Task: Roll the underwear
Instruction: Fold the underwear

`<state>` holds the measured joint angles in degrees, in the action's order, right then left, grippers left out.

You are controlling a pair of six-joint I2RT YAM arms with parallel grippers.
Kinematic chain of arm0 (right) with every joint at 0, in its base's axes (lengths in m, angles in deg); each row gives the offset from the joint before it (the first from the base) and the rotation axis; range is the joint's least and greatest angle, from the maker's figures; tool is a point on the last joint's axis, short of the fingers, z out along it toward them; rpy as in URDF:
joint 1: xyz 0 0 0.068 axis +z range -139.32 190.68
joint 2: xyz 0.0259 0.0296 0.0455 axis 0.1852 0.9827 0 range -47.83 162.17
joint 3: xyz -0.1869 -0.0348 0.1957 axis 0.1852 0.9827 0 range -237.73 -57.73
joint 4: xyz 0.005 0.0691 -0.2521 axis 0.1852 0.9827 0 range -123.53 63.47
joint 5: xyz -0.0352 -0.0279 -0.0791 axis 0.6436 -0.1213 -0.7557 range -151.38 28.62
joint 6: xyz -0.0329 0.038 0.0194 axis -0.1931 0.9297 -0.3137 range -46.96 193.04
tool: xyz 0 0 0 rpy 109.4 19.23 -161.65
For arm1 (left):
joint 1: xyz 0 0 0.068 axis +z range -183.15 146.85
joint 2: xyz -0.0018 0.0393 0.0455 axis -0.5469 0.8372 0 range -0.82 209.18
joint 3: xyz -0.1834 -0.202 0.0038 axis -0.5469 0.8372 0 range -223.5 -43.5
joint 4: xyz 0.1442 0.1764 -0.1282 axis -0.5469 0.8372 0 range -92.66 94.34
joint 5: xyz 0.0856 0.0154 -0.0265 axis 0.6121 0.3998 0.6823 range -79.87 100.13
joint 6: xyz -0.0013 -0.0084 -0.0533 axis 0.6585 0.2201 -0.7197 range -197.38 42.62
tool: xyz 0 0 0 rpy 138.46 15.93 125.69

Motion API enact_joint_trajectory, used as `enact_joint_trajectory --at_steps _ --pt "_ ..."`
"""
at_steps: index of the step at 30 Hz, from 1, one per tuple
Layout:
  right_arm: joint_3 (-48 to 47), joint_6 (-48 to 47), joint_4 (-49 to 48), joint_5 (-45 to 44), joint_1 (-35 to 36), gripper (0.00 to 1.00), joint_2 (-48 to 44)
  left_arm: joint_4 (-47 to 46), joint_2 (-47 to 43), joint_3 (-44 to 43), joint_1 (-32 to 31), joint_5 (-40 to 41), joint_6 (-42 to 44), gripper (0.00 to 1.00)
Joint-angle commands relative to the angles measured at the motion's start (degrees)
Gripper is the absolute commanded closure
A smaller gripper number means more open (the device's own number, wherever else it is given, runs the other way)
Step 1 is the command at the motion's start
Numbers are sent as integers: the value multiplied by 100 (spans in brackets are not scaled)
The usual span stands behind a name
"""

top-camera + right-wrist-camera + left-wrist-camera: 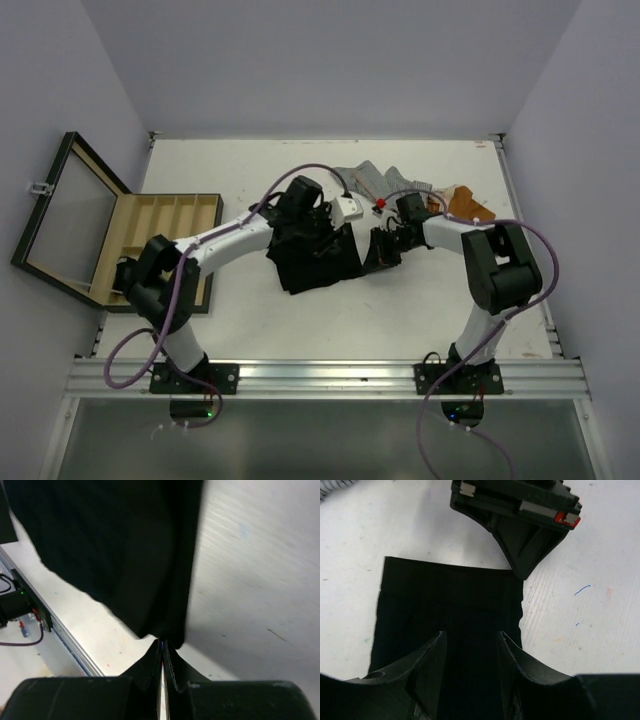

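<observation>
Black underwear [450, 595]: hold right gripper [162, 642] pinched shut on its edge, lower spread-open left gripper [471, 636] to pin it flat, then roll edge over evenly, no bunching.

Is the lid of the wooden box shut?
No, the lid is swung wide open, leaning out to the left of the wooden box.

Black underwear [115, 555] cropped by top edge, blurred

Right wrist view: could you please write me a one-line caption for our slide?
Right gripper shut on the edge of the black underwear, over the white table.
</observation>
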<state>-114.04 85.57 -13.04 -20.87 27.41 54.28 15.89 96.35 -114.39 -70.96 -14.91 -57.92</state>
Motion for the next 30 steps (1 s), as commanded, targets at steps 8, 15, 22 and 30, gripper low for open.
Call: enact_joint_trajectory --at_steps 8,15,22,30 --pt "59 592 -660 203 -249 94 775 -387 856 -355 -491 447 -136 52" --pt "33 680 -696 238 -249 94 1101 -404 1208 -548 -649 438 -145 53" --pt "7 619 -669 212 -267 94 1162 -246 1472 -715 -676 377 -83 57" --pt "15 583 -669 220 -267 94 1242 -211 1595 -733 -720 456 -57 75"
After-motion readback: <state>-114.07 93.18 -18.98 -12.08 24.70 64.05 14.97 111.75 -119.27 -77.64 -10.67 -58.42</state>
